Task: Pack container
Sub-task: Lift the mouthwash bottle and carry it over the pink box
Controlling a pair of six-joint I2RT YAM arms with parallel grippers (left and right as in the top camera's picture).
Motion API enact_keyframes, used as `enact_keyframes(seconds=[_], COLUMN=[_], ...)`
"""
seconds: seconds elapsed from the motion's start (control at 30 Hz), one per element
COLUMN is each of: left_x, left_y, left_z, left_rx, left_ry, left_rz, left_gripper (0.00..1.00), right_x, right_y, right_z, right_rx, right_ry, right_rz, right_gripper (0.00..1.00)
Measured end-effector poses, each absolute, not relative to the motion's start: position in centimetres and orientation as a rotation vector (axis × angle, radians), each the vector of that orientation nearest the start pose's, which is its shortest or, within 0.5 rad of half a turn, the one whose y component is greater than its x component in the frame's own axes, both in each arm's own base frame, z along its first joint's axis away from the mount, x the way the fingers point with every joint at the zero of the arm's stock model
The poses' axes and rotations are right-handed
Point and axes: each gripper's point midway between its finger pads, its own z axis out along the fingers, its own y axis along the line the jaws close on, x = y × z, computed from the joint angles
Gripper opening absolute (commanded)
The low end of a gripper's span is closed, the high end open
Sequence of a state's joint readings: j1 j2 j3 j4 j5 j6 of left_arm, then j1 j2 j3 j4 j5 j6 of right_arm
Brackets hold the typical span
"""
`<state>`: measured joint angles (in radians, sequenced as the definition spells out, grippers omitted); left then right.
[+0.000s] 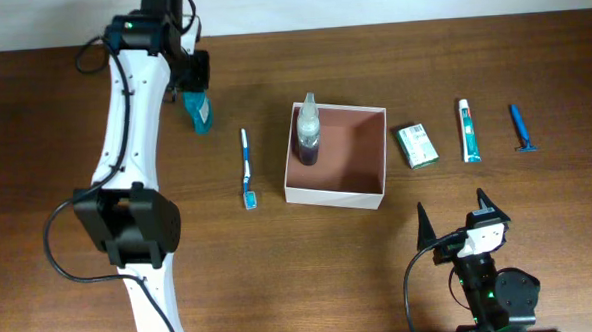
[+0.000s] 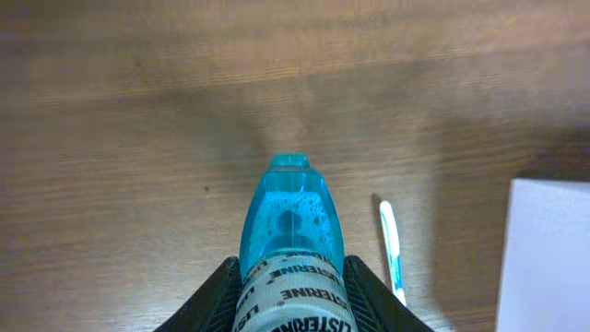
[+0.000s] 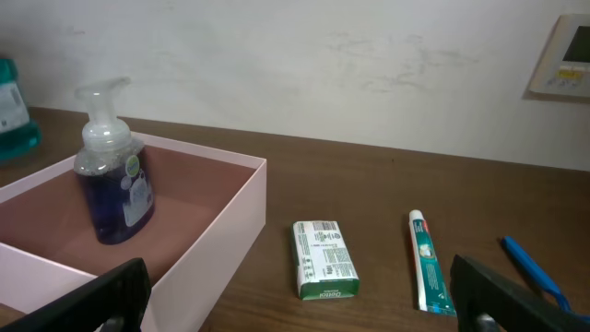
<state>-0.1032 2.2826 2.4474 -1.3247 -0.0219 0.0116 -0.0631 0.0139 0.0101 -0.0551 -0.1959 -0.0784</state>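
One container (image 1: 339, 189), one pump bottle (image 1: 308, 131) inside, one toothbrush (image 1: 247, 170), perhaps one razor (image 1: 522, 128)

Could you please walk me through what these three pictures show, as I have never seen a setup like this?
Two robot arms work at a wooden table. One picture looks down from above; the other two come from small cameras on each arm's wrist.

Seen from above, the left gripper has its jaws shut on a blue mouthwash bottle; its wrist camera shows that bottle close up. The right gripper sits at the near edge, jaws open, holding nothing.

In the middle is the container, a shallow white-walled box, with a pump soap bottle standing upright in one corner. Lying on the table are a toothbrush left of the box and, on its right, a small green-and-white carton, a toothpaste tube and a blue razor.
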Motion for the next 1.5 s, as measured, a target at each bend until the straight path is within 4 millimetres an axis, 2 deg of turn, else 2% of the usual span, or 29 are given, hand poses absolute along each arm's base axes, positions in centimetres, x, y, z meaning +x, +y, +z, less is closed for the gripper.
enact_keyframes(seconds=[0.17,0.37,0.53,0.67,0.77,1.03,1.2,1.33,1.5], left_x=[51.8,51.1,49.0,46.6,45.1,40.5,37.2,35.2,33.9], left_y=[-5.8,-8.6,-11.5,-14.8,-17.8,-26.4,-30.7,-33.1,-34.4], left_z=[22.6,28.4,33.7,36.1,36.7,36.7,36.6,36.6,36.3], left_rx=[0.161,0.222,0.303,0.394,0.473,0.712,0.844,0.919,0.963], left_ry=[2.659,2.523,2.394,2.335,2.311,2.274,2.248,2.229,2.225], left_rz=[-0.063,-0.259,-0.344,-0.395,-0.436,-0.539,-0.594,-0.615,-0.591], left_gripper=[0.18,0.19,0.19,0.19,0.19,0.18,0.19,0.19,0.19], right_x=[24.5,24.5,24.5,24.5,24.5,24.5,24.5,24.5,24.5], right_y=[1.8,1.8,1.8,1.8,1.8,1.8,1.8,1.8,1.8], right_z=[16.2,16.2,16.2,16.2,16.2,16.2,16.2,16.2,16.2], right_rx=[-0.163,-0.163,-0.163,-0.163,-0.162,-0.163,-0.162,-0.163,-0.163], right_ry=[1.621,1.621,1.621,1.621,1.621,1.621,1.621,1.621,1.621], right_rz=[0.051,0.051,0.051,0.051,0.051,0.050,0.051,0.051,0.051], right_gripper=[0.99,0.99,0.99,0.99,0.99,0.99,0.99,0.99,0.99])
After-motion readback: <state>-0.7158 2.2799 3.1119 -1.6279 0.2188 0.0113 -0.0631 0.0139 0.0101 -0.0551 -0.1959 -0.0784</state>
